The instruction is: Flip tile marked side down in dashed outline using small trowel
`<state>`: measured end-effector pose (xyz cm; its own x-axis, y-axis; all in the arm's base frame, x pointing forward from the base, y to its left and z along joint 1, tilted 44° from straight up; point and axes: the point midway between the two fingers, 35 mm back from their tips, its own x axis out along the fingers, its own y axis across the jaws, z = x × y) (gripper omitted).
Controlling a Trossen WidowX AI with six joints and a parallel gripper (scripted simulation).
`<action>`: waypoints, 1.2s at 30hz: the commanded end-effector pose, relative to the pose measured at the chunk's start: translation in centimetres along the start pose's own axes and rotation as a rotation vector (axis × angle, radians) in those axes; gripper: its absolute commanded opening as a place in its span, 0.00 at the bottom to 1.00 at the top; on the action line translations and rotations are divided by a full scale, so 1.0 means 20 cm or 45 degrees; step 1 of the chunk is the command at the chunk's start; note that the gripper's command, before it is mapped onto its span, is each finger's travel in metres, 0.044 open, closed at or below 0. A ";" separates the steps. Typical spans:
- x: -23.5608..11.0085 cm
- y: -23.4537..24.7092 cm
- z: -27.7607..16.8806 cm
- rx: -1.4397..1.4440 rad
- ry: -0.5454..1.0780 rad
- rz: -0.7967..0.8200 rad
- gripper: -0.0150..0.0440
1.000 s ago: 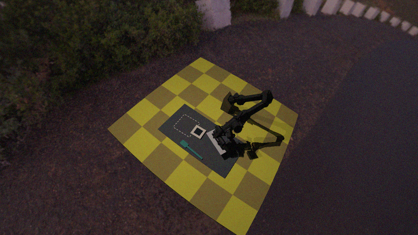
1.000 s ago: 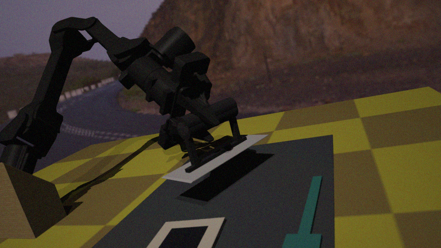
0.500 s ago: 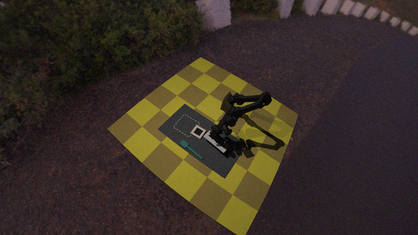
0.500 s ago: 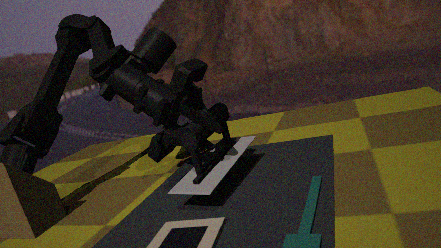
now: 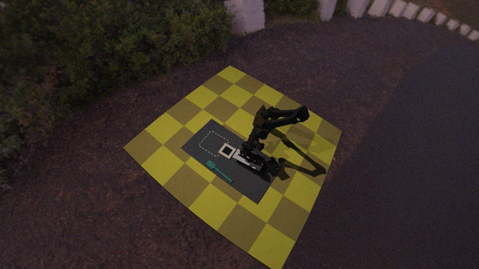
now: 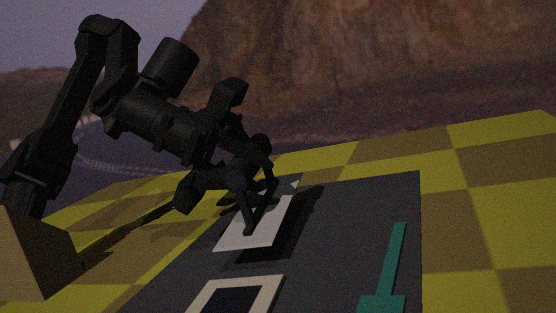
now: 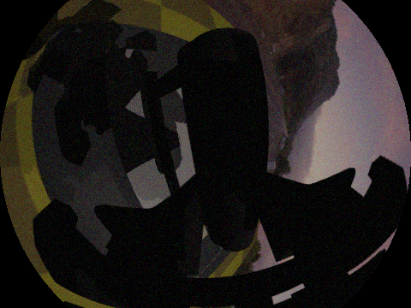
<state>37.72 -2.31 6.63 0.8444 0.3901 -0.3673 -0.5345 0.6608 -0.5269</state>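
The tile [image 5: 226, 150] [image 6: 233, 295], a white frame around a dark square, lies marked side up on the dark mat [image 5: 257, 191] [image 6: 349, 233], just outside a corner of the dashed outline [image 5: 204, 138]. My gripper [image 5: 249, 158] [image 6: 256, 210] is shut on a white-bladed trowel [image 5: 239, 154] [image 6: 268, 233]. It holds the trowel tilted a little above the mat, and the blade's shadow falls beneath it. A teal trowel-shaped tool [image 5: 218, 171] [image 6: 390, 257] lies flat on the mat, apart from the gripper. The wrist view is dark and shows the fingers only as outlines.
The mat lies on a yellow checkered table top [image 5: 213, 204] [image 6: 505, 218]. The arm's base stands on a tan block [image 6: 23, 249] at the table's edge beside the mat. Bushes [image 5: 94, 39] and white stone blocks [image 5: 245, 14] stand beyond the table.
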 end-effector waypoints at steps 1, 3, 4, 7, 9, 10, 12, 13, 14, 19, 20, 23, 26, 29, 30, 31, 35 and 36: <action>0.02 0.02 -0.01 -0.002 0.001 -0.002 0.25; 0.03 0.03 -0.01 -0.002 0.001 -0.001 0.25; 0.03 0.04 -0.01 -0.002 0.001 -0.001 0.25; 0.05 0.05 -0.01 -0.001 0.001 -0.001 0.25; 0.06 0.07 -0.02 -0.001 0.001 -0.001 0.25; 0.06 0.07 -0.02 -0.001 0.001 -0.001 0.25; 0.07 0.08 -0.02 -0.001 0.001 -0.001 0.25; 0.08 0.09 -0.02 -0.001 0.001 -0.001 0.25; 0.08 0.10 -0.02 -0.001 0.000 -0.001 0.25; 0.11 0.13 -0.02 0.000 0.000 -0.002 0.25; 0.11 0.14 -0.02 0.000 -0.001 -0.002 0.25; 0.12 0.15 -0.02 0.001 -0.001 -0.002 0.25; 0.12 0.14 -0.04 0.000 0.000 -0.002 0.25; 0.12 0.14 -0.06 0.000 0.000 -0.001 0.25; 0.12 0.14 -0.07 0.000 0.000 -0.001 0.25; 0.12 0.14 -0.08 -0.001 0.001 -0.001 0.25; 0.11 0.14 -0.11 -0.001 0.001 -0.001 0.25; 0.11 0.13 -0.12 -0.001 0.001 -0.001 0.25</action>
<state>38.13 -0.63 3.03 0.8434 0.3949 -0.3642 -0.5363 0.6584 -0.5281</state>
